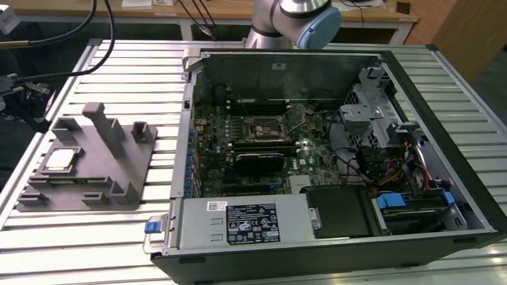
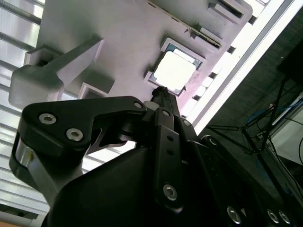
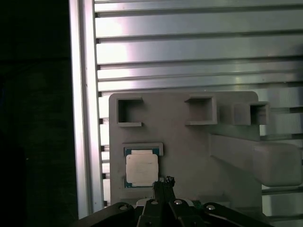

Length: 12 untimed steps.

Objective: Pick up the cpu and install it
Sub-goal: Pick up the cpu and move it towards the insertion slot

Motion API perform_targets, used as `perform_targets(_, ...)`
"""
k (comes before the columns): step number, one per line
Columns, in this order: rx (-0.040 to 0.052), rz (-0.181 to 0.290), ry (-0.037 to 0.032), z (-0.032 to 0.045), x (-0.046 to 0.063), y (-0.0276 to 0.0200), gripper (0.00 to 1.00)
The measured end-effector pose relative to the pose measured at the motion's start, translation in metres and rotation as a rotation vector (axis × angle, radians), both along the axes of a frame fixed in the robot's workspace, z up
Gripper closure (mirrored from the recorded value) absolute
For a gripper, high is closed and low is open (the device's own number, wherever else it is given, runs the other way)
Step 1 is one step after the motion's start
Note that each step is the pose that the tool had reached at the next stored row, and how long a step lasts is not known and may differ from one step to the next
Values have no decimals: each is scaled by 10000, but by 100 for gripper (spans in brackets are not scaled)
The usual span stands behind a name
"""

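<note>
The cpu [image 3: 141,169] lies flat in a shallow recess of a grey holder block [image 3: 180,137] on a slatted metal table [image 1: 119,65]. In the exterior view, the block sits to the left of an open computer case [image 1: 443,101]. The gripper [image 3: 164,181] hovers just beside the chip's edge, its fingertips pressed together and grasping nothing.

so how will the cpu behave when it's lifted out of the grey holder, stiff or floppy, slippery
The cpu is a thin flat square with a metal top, so it is probably stiff and light. That smooth, bright top may be slippery. It lies flat in a recess of the holder, so it shouldn't roll, though its thin rim looks delicate.
</note>
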State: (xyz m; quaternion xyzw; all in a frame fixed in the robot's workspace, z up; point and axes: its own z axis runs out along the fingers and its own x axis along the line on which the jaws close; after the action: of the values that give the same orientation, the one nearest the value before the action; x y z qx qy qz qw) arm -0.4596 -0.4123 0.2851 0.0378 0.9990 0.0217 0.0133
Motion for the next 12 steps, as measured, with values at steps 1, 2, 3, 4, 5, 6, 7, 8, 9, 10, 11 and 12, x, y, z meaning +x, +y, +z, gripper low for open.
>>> perform_targets(1, 0, 0, 0, -10, -1, -5, 89)
perform_targets(2, 1, -1, -2, -22, -2, -8, 89)
perform_targets(3, 2, -2, -2, -33, -2, -11, 89)
perform_targets(4, 1, -1, -1, -45, -3, -14, 89)
perform_targets(5, 1, -1, -1, -56, -3, -17, 89)
perform_targets(6, 1, -1, -1, -67, -3, -20, 89)
perform_targets(7, 1, -1, 0, -77, -3, -22, 89)
perform_targets(8, 1, 0, 1, -88, -3, -26, 89)
perform_targets(9, 1, -1, 1, -99, -4, -29, 89)
perform_targets(10, 0, 0, 2, -112, -4, -33, 89)
perform_targets(11, 1, 0, 1, -128, -5, -38, 89)
perform_targets(12, 1, 0, 1, -144, -5, -43, 89)
